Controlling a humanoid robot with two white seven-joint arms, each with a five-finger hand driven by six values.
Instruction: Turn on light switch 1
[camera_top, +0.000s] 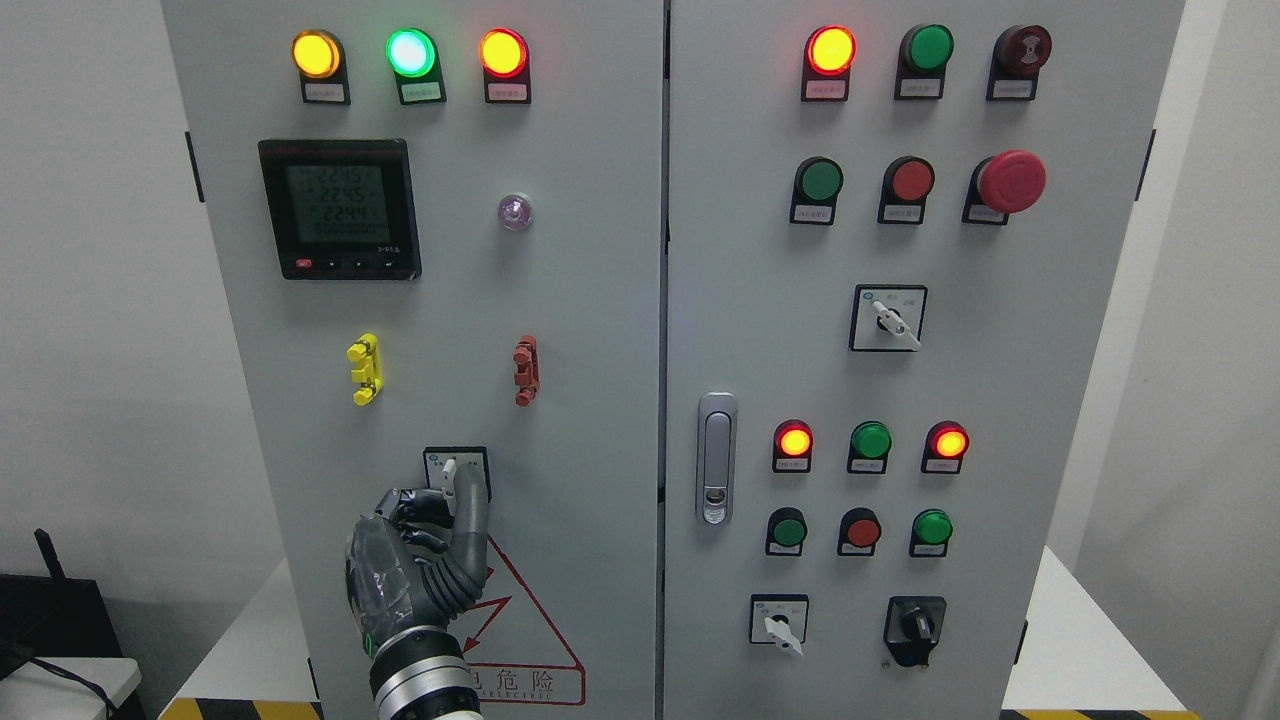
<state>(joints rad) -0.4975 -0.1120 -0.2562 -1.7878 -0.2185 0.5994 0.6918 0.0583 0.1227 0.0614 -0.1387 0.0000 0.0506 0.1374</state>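
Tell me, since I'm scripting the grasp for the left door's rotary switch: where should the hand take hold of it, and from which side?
Probably grip the rotary switch's white lever, the only raised part on its square plate. It stands roughly upright, so pinch it across its flat sides, coming from below as the left hand does now, fingers at the lever. Contact is hard to confirm.

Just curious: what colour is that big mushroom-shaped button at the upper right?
Red, seen clearly in the head view: the mushroom button.

The switch (456, 473) sits on the cabinet (600, 420) at the left hand's (420, 560) fingertips (466, 483); the handle (716, 458) lies to their right, the meter (340, 208) above.
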